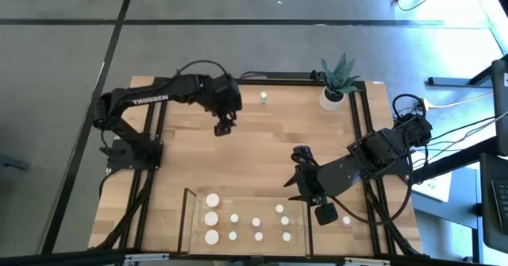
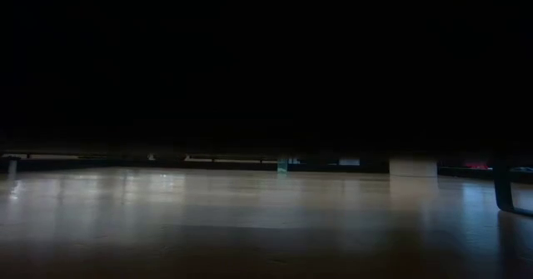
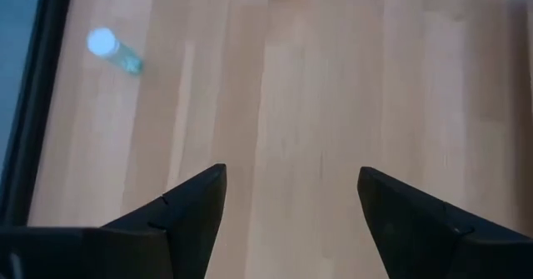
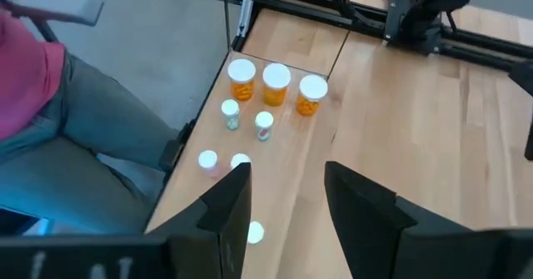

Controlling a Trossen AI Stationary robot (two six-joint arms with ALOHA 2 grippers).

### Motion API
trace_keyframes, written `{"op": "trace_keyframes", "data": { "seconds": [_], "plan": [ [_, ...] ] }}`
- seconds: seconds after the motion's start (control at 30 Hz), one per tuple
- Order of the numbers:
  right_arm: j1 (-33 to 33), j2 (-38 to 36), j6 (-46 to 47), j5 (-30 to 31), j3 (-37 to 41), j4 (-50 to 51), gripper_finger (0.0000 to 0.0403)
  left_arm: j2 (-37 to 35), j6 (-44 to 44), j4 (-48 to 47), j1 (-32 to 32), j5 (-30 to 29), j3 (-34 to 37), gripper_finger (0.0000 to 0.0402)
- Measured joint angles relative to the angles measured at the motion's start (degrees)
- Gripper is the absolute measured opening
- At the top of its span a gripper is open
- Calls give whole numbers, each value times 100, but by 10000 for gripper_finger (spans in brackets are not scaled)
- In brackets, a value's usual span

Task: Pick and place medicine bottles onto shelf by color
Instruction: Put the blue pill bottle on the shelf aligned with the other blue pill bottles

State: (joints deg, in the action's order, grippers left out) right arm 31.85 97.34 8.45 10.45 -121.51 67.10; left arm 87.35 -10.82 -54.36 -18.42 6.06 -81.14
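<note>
Three wide amber white-capped medicine bottles (image 4: 275, 86) beside smaller ones, clear shelf (image 1: 194, 218)

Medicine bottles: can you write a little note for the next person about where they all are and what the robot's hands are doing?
Left gripper: fingers open, empty, above bare table in the middle-back.
Right gripper: fingers open, empty, just behind the shelf.
Done: about eleven medicine bottles stand on the shelf, the three wide orange ones together at its left end.
Left: one greenish bottle near the table's back edge, beside the plant pot, and one white-capped bottle on the table right of the shelf.
</note>
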Motion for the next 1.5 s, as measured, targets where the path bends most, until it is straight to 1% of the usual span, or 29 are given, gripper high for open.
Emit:
{"op": "trace_keyframes", "data": {
  "seconds": [0.1, 0.17, 0.3, 0.4, 0.53, 0.63, 0.73, 0.87, 0.97, 1.07, 1.23, 1.3, 1.37, 1.5],
  "plan": [
    [-59, 0, -157, 128, 0, 40, 156, 0, -408, 186, -233, 295, 0, 265],
    [-145, 0, -155, 426, 0, 158, 156, 22, -530, 312, -347, 450, 0, 265],
    [-392, -23, 381, 1182, 2, 552, 156, 41, -631, 695, -484, 542, 26, 265],
    [-611, -78, 707, 1476, 2, 800, 156, 37, -620, 1259, -545, 545, 182, 265],
    [-911, -155, 787, 1542, 2, 897, 156, 37, -439, 1863, -642, 485, 416, 265],
    [-1157, -198, 860, 1542, 2, 1054, 156, 44, -326, 2062, -686, 446, 564, 265],
    [-1441, -232, 1082, 1564, 2, 1319, 156, 42, -322, 2130, -723, 457, 612, 265],
    [-1861, -232, 1150, 1787, 2, 1516, 156, 61, -315, 2191, -758, 448, 623, 265],
    [-2206, -232, 1211, 1800, 2, 1736, 156, 68, -311, 2182, -754, 448, 623, 265],
    [-2620, -256, 1394, 1772, 4, 2045, 156, 68, -311, 2167, -725, 452, 623, 265],
    [-3451, -267, 1663, 1699, 4, 2037, 156, 68, -327, 2050, -703, 452, 623, 265],
    [-3814, -267, 1664, 1380, 4, 1992, 156, 68, -327, 1923, -702, 452, 623, 265],
    [-4148, -267, 1618, 883, 4, 1922, 156, 68, -332, 1764, -704, 450, 623, 265],
    [-4604, -206, 1213, 116, 2, 1556, 156, 68, -611, 1449, -714, 452, 623, 265]
  ]
}}
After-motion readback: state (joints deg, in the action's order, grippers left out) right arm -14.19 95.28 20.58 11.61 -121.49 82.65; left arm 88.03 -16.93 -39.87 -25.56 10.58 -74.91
